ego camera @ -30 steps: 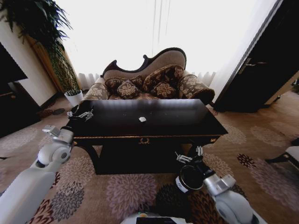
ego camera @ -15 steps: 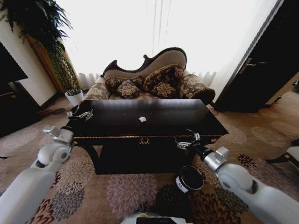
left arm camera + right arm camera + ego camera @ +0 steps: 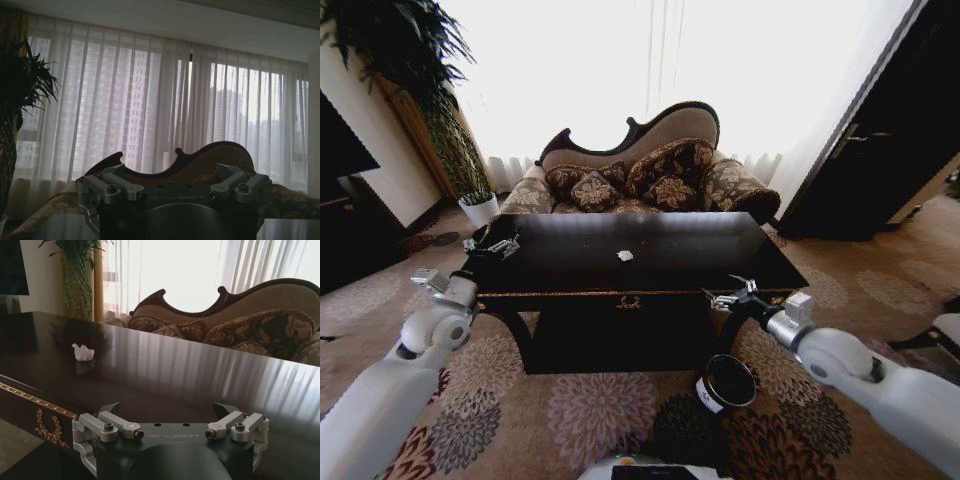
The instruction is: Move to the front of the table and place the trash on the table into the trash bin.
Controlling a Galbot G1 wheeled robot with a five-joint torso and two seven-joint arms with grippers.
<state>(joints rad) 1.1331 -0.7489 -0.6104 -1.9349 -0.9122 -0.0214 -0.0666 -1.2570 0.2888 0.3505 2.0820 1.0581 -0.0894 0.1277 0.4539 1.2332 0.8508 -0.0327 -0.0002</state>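
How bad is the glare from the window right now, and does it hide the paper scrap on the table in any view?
Head view: the window is blown out white and throws a pale sheen on the far tabletop, yet the paper scrap stands out. Right wrist view: bright streaks cross the table beside the scrap, which stays clear. Left wrist view: backlit curtains leave the sofa back dark.

the head view looks forward and down from above onto the table [image 3: 640, 262], with the sofa [image 3: 640, 165] behind it. the right wrist view sits low at the front edge, close to the surface [image 3: 165, 375], facing the sofa [image 3: 250, 315]. the left wrist view faces the curtains [image 3: 150, 100]. all three share the sofa.
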